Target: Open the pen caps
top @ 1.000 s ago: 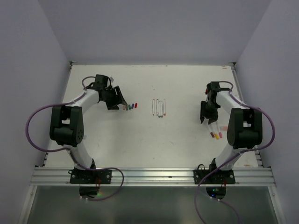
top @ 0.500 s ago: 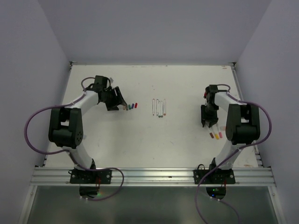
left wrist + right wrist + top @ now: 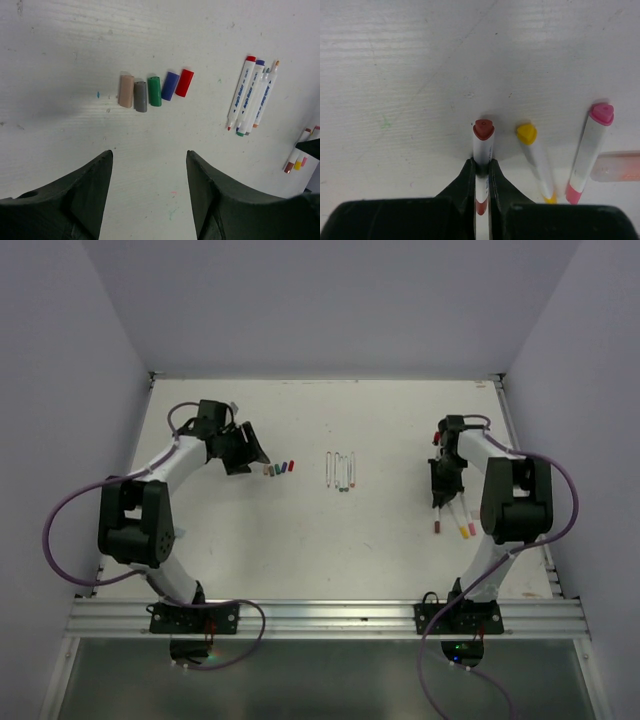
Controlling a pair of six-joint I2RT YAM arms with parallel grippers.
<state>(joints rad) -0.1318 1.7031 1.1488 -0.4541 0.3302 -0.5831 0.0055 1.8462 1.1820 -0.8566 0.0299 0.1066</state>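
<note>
Several loose pen caps lie in a row on the white table: beige, grey, green, blue and red, also seen in the top view. My left gripper hovers open just left of them, nothing between its fingers. Several uncapped pens lie side by side mid-table. My right gripper is shut on a brown-red-ended pen, low over the table at the right. A yellow pen and a pink pen lie just to its right.
A pinkish strip lies at the right edge of the right wrist view. Grey walls enclose the table on three sides. The arms' bases and a metal rail run along the near edge.
My right gripper has closed on the brown-red pen and drawn it left, away from the yellow and pink ones. The left arm has shifted slightly; its gripper stays open.
</note>
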